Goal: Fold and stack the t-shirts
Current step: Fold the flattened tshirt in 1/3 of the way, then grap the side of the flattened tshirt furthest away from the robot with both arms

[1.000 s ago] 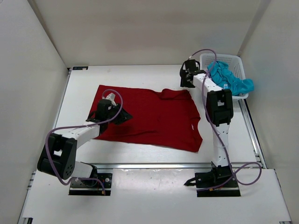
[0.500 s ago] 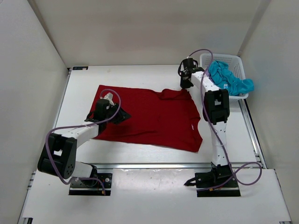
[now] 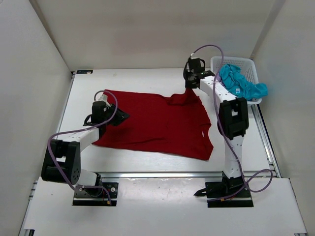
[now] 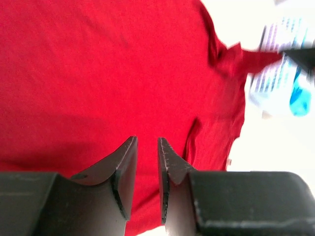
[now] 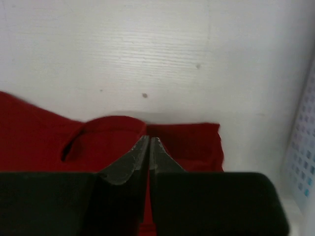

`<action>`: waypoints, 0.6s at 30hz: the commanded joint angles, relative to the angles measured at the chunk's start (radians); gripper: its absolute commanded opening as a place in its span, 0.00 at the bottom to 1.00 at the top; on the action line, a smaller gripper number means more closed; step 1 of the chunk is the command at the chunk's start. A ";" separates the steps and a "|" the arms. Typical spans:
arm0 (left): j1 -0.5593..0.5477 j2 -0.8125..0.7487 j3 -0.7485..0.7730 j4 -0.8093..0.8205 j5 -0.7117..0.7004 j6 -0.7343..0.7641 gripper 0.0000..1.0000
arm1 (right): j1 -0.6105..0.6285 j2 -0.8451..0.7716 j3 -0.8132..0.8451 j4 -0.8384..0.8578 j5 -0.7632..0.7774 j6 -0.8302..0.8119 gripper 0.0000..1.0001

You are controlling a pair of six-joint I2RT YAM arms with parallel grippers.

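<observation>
Soft red t-shirt (image 3: 157, 123) (rumpled sleeve (image 3: 186, 100)), right pincer (image 5: 148, 137) pinching it, left pincer (image 4: 146, 140) narrowly spread

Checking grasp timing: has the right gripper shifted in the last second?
Yes. The right gripper drew left, away from the white basket, jaws shut on the red shirt.

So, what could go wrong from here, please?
The right gripper pinches only a small fold at the red shirt's far corner, so it may slip free. The left gripper hangs open above it; a one-sided pull could bunch the shirt. The right arm could snag the teal shirt draped over the basket.
</observation>
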 commanded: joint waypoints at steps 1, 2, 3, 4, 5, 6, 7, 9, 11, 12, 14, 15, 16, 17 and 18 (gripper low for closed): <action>0.054 0.024 0.075 0.049 -0.017 -0.041 0.34 | -0.062 -0.143 -0.144 0.131 0.040 0.044 0.03; 0.074 0.036 0.092 0.053 -0.018 -0.043 0.34 | -0.093 -0.128 -0.140 0.109 0.022 0.067 0.09; 0.086 0.050 0.108 0.054 -0.034 -0.050 0.35 | -0.101 -0.089 -0.082 0.065 0.011 0.063 0.12; 0.103 0.065 0.131 0.049 -0.047 -0.050 0.35 | -0.121 -0.040 -0.016 0.022 0.008 0.054 0.19; 0.111 0.076 0.141 0.050 -0.052 -0.055 0.35 | -0.127 -0.013 0.022 -0.008 -0.010 0.040 0.23; 0.122 0.093 0.169 0.044 -0.070 -0.055 0.35 | -0.138 0.038 0.103 -0.055 -0.035 0.031 0.27; 0.131 0.102 0.181 0.037 -0.077 -0.047 0.35 | -0.142 0.069 0.145 -0.081 -0.039 0.020 0.29; 0.145 0.163 0.244 0.014 -0.103 -0.034 0.35 | -0.132 0.131 0.252 -0.132 -0.032 0.003 0.28; 0.206 0.205 0.287 -0.002 -0.091 -0.033 0.34 | -0.118 0.150 0.291 -0.160 -0.052 -0.014 0.27; 0.212 0.228 0.312 -0.015 -0.101 -0.032 0.34 | -0.110 0.159 0.311 -0.167 -0.046 -0.015 0.28; 0.229 0.263 0.345 -0.031 -0.120 -0.018 0.34 | -0.097 0.167 0.309 -0.187 -0.041 -0.008 0.26; 0.228 0.287 0.376 -0.043 -0.130 -0.012 0.34 | -0.098 0.166 0.290 -0.198 -0.047 0.011 0.27; 0.231 0.300 0.399 -0.073 -0.144 0.015 0.35 | -0.095 0.153 0.277 -0.194 -0.047 0.014 0.25; 0.235 0.336 0.440 -0.115 -0.150 0.038 0.34 | -0.098 0.149 0.233 -0.186 -0.044 0.031 0.25; 0.240 0.366 0.482 -0.132 -0.156 0.046 0.34 | -0.098 0.121 0.181 -0.160 -0.049 0.034 0.24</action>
